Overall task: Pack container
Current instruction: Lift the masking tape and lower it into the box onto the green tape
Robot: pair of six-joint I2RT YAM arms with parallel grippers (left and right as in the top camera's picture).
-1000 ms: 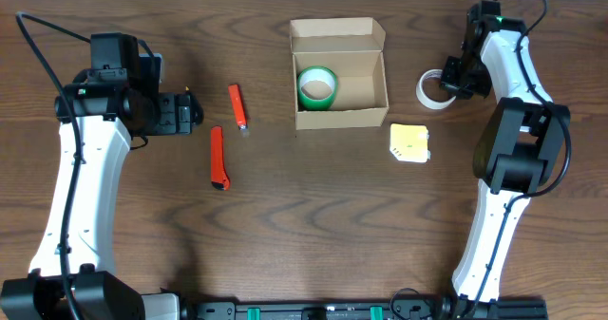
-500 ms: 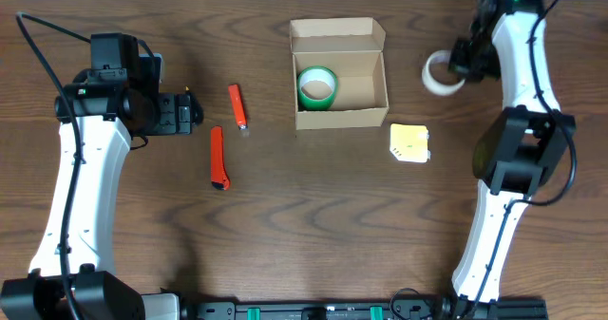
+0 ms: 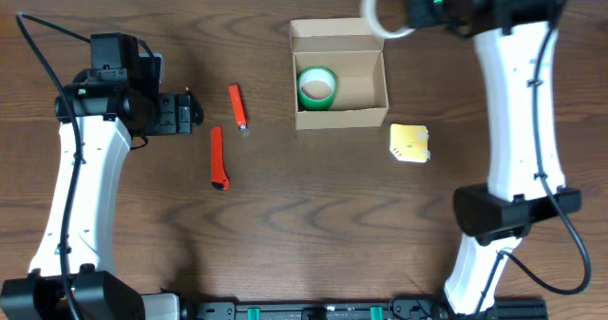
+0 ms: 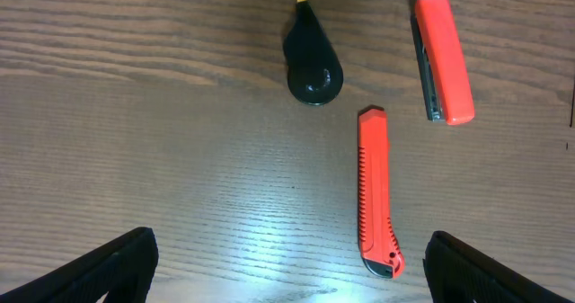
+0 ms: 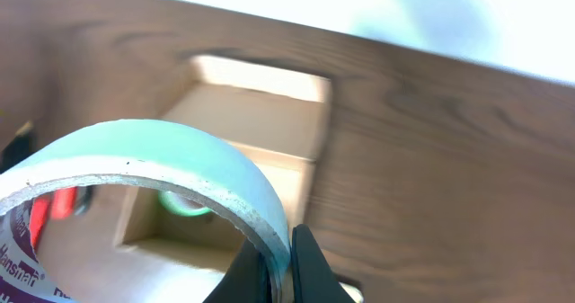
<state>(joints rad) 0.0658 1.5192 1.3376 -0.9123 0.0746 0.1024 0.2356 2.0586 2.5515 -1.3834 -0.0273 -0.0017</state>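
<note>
The container point(image 3: 361, 94) is an open tan cardboard box at the table's back middle, its flap lid point(image 3: 337, 31) folded back. A green tape roll point(image 3: 317, 87) lies in its left half. My right gripper point(image 3: 407, 12) is shut on the rim of a white tape roll point(image 3: 370, 18) and holds it in the air by the box's back right corner. In the right wrist view the white tape roll point(image 5: 153, 173) hangs in front of the container point(image 5: 247, 128), pinched at my right gripper point(image 5: 280, 269). My left gripper point(image 3: 190, 111) stands open and empty at the left.
An orange box cutter point(image 3: 219, 157) and a small orange stapler-like tool point(image 3: 237, 106) lie between my left gripper and the box. A yellow notepad point(image 3: 409, 142) lies right of the box's front. In the left wrist view a black object with a yellow tip point(image 4: 313, 67) lies near the box cutter point(image 4: 375, 191).
My right gripper has lifted the white tape roll off the table right of the box and swung it left and back, up to the box's back right corner. The left arm has not moved.
</note>
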